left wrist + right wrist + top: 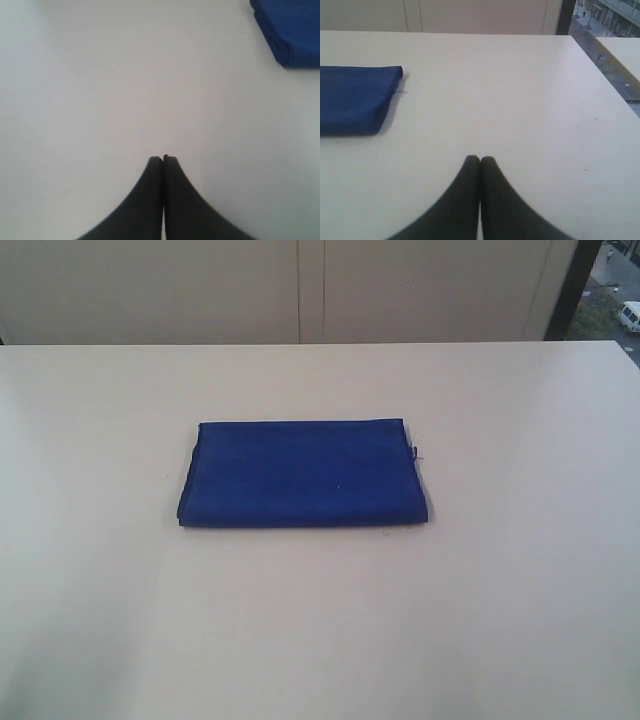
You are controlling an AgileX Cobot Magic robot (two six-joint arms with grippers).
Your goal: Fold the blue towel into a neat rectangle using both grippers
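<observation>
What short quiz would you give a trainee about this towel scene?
1. True or false: the towel lies folded flat on the table.
2. The left gripper is: A open; B shut on the towel; C shut, holding nothing.
3. Fill in: the right gripper is ____.
Key: 1 true; 2 C; 3 shut.

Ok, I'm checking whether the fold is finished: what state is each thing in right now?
Royal-blue fuzzy rectangular towel: folded into a flat rectangle, lying on the pale table, untouched.
Black narrow-jawed left gripper: shut, empty, clear of the towel.
Black narrow-jawed right gripper: shut, empty, clear of the towel.
</observation>
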